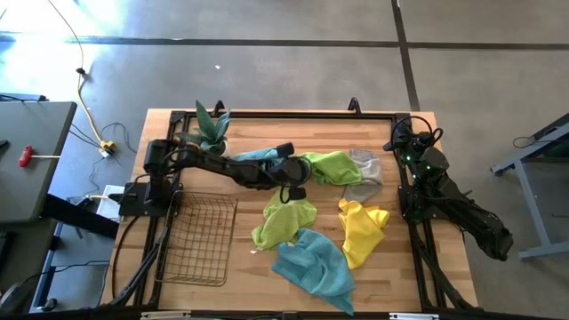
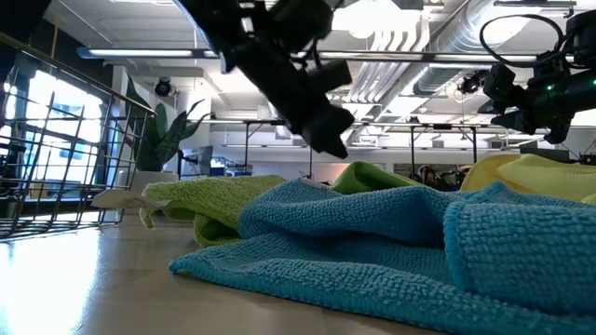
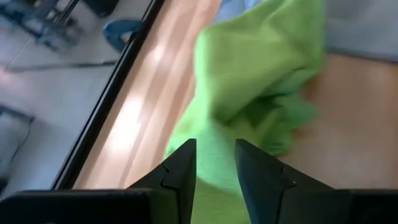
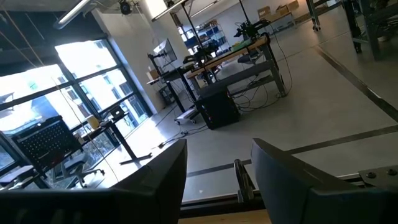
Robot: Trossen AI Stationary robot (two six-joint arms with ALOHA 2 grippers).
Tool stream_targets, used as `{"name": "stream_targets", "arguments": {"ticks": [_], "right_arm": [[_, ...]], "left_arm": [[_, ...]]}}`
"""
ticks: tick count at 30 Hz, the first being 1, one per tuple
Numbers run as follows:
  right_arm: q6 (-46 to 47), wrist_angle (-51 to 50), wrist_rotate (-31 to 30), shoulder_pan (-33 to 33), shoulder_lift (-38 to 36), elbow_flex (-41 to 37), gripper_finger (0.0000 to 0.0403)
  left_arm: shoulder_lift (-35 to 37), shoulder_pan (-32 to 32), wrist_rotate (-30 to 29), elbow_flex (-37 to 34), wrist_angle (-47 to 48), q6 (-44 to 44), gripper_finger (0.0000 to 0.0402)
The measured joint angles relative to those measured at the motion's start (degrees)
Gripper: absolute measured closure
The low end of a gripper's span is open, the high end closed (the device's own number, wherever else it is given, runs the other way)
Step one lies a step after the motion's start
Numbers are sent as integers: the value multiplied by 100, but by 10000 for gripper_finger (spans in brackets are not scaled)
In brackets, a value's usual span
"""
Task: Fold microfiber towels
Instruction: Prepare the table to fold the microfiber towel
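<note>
On the counter (image 1: 400, 267) the towels lie loose: teal towel, blue towel, grey towel, yellow towel (image 1: 362, 229), two lime ones. The left gripper (image 1: 294, 190), fingers spread and empty, hovers over the far lime towel; the right gripper (image 4: 217, 171), also spread, is parked over the back right corner.

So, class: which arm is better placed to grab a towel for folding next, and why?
Left. The left gripper hangs open over the far lime green towel, while the right gripper is parked over the table's back right corner, facing the room.
</note>
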State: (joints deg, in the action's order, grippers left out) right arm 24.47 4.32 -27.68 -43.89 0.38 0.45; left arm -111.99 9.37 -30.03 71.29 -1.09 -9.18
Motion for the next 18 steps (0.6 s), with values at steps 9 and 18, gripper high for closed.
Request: {"name": "stream_targets", "arguments": {"ticks": [9, 18], "right_arm": [[1, 0, 0, 1, -2, -1, 231], [0, 0, 3, 2, -2, 0, 231]], "left_arm": [[-945, 514, 183, 505, -13, 720, 300], [-1644, 358, 849, 1441, -89, 612, 300]]}}
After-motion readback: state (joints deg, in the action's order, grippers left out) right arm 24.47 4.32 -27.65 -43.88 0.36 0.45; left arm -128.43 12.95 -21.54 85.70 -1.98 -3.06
